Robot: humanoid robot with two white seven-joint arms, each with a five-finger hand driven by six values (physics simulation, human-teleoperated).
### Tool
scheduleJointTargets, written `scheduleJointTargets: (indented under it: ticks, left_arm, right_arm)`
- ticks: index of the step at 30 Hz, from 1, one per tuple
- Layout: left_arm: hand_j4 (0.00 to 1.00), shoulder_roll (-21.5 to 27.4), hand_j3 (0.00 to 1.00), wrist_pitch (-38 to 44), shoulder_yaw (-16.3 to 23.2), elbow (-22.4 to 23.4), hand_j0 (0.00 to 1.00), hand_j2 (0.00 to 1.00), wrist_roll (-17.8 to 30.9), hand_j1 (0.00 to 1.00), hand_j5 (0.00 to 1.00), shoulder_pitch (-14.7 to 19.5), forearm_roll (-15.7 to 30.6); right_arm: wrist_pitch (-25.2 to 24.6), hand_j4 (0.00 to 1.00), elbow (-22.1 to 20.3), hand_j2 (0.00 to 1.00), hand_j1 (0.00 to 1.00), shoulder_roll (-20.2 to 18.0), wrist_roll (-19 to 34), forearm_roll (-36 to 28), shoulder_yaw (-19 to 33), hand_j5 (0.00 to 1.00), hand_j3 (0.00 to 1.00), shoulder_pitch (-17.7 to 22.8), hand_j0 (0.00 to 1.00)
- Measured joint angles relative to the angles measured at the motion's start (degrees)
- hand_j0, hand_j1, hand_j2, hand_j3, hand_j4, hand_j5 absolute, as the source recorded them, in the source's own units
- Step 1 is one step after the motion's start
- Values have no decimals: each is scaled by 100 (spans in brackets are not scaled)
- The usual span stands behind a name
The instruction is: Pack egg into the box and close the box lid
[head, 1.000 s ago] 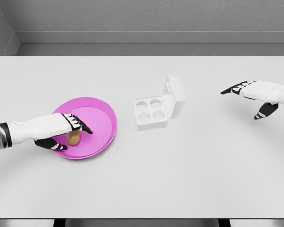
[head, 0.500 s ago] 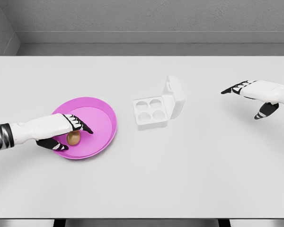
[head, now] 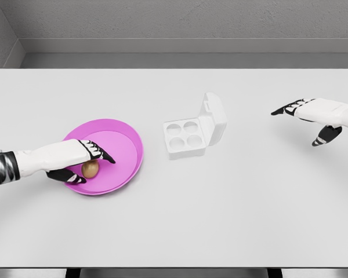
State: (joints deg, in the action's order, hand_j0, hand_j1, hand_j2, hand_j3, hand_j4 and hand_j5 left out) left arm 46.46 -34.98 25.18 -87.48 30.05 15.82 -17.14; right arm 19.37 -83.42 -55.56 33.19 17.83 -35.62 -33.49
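A brown egg (head: pixel 90 168) lies in the pink plate (head: pixel 124 145) at the left of the table. My left hand (head: pixel 97 171) straddles it, fingers stretched over its top and thumb low on its near side, still spread wider than the egg. The white egg box (head: pixel 185 139) stands in the middle of the table with four empty cups, and its lid (head: pixel 213 119) is raised on the right side. My right hand (head: pixel 294 128) hovers far right with fingers extended, holding nothing.
The white table (head: pixel 220 208) stretches wide around the plate and box. A grey wall (head: pixel 174 23) runs behind its far edge.
My left hand has slid slightly to the right over the egg. The egg, the box and the right hand have stayed almost in place.
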Motion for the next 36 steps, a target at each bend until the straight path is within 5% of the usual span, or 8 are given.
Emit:
scheduleJointTargets:
  ticks: [3, 9, 23, 36]
  left_arm:
    - [78, -23, 78, 3, -1, 1, 78, 78, -8, 78, 78, 0, -21]
    - [40, -22, 40, -9, 3, -2, 40, 40, -26, 40, 40, -9, -23]
    - [39, -137, 39, -21, -4, -88, 39, 39, -25, 39, 39, 18, -8]
    - [38, -864, 38, -19, 268, -209, 38, 38, 8, 38, 38, 536, 0]
  right_arm:
    - [1, 100, 1, 100, 100, -4, -8, 0, 0, 100, 100, 0, 100]
    - [-1, 100, 2, 100, 100, -5, -6, 1, 0, 100, 100, 0, 100]
    - [5, 100, -6, 100, 100, -27, -4, 0, 0, 100, 100, -9, 100]
    - [6, 100, -43, 100, 100, -61, 2, -8, -8, 100, 100, -18, 100]
